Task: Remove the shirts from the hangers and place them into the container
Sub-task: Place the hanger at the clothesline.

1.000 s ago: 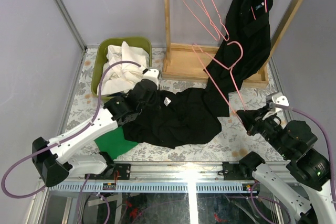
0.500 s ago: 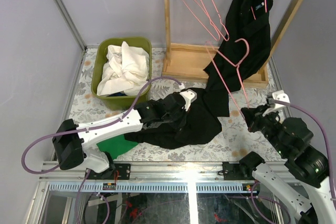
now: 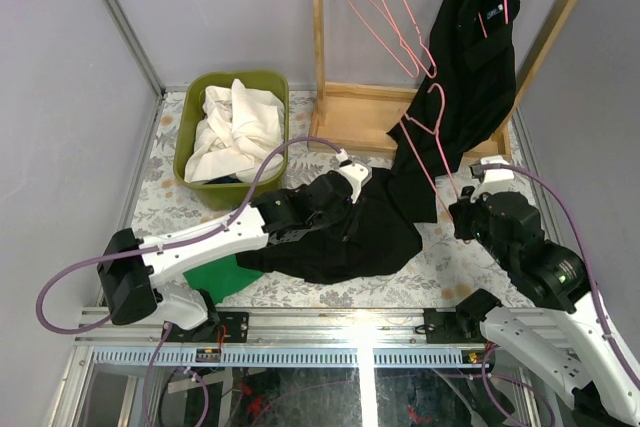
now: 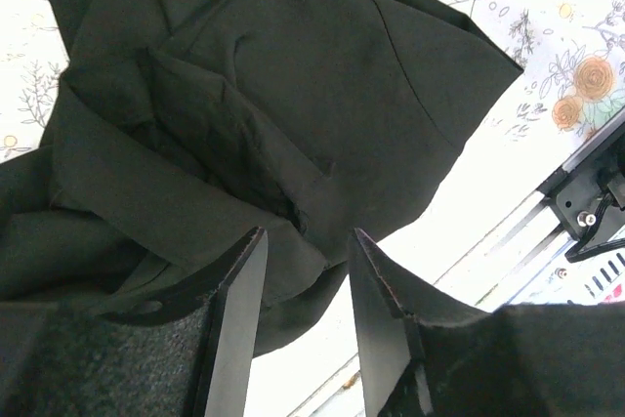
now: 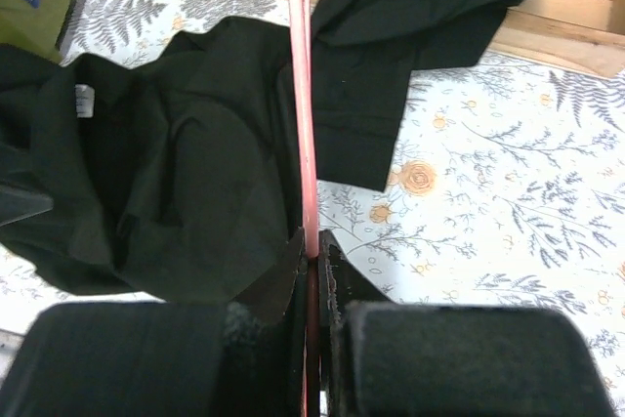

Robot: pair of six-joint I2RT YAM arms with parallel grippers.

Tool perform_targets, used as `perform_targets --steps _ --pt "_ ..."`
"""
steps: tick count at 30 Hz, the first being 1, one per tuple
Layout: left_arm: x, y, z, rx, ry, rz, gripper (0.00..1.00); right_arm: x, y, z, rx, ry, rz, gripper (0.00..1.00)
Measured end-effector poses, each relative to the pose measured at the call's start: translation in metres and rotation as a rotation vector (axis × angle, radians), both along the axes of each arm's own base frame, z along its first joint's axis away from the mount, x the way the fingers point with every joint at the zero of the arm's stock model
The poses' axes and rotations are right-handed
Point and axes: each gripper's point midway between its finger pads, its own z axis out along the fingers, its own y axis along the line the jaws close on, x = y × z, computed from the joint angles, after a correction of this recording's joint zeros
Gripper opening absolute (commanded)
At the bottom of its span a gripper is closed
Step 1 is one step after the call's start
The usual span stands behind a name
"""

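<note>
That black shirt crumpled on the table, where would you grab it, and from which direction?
Pinch a raised fold near the middle of the black shirt, coming straight down from above: it lies crumpled, so edges hug the table while ridges stand up. The left gripper hangs open right over one.

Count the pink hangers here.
4. Two empty hangers overlap on the rack; a third hanger carries the hanging black shirt; a fourth hanger is clamped in the right gripper. Others may be hidden.
</note>
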Motion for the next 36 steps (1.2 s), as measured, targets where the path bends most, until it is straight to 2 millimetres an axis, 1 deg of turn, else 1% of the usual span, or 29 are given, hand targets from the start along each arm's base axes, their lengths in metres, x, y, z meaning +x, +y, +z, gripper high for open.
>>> perform_targets --steps 3,4,5,8,10,12,14,15,19,23,26,31,33,34,36 --pt "0.002 0.003 0.006 -0.008 -0.019 0.013 0.4 -0.001 -0.014 -0.001 -0.01 -0.031 -0.06 0.0" --pt "0.003 0.003 0.008 -0.01 -0.024 0.017 0.43 -0.002 -0.017 0.0 -0.008 -0.043 -0.076 0.0" --pt "0.004 0.004 0.009 -0.01 -0.028 0.021 0.49 -0.002 -0.022 0.002 -0.007 -0.058 -0.099 0.0" --pt "0.004 0.005 0.009 -0.008 -0.03 0.026 0.55 -0.002 -0.036 0.01 -0.001 -0.105 -0.169 0.0" --pt "0.005 0.005 0.009 -0.007 -0.031 0.029 0.63 -0.002 -0.041 0.014 0.008 -0.126 -0.196 0.0" --pt "0.005 0.006 0.008 -0.004 -0.034 0.035 0.67 0.0 -0.043 0.016 0.012 -0.136 -0.216 0.0" --pt "0.006 0.007 0.008 -0.002 -0.037 0.042 0.74 0.003 -0.043 0.015 0.011 -0.133 -0.231 0.0" --pt "0.007 0.007 0.009 -0.001 -0.039 0.046 0.76 0.006 -0.042 0.014 0.012 -0.132 -0.24 0.0" --pt "0.01 0.013 0.017 -0.013 -0.064 0.076 0.8 0.019 -0.033 0.017 0.05 -0.158 -0.249 0.0" --pt "0.013 0.02 0.03 -0.037 -0.099 0.113 0.83 0.033 -0.02 0.033 0.089 -0.201 -0.227 0.0" --pt "0.016 0.024 0.037 -0.047 -0.12 0.134 0.9 0.048 -0.011 0.047 0.055 -0.21 -0.211 0.0" --pt "0.018 0.03 0.043 -0.054 -0.143 0.158 0.96 0.073 0.001 0.084 0.024 -0.243 -0.195 0.0" --pt "0.018 0.033 0.044 -0.056 -0.148 0.164 0.98 0.081 0.0 0.095 0.021 -0.252 -0.199 0.0" --pt "0.018 0.035 0.044 -0.056 -0.151 0.167 0.98 0.086 -0.003 0.102 0.023 -0.256 -0.206 0.0" --pt "0.017 0.038 0.046 -0.06 -0.155 0.174 1.0 0.097 -0.013 0.11 0.03 -0.258 -0.231 0.0"
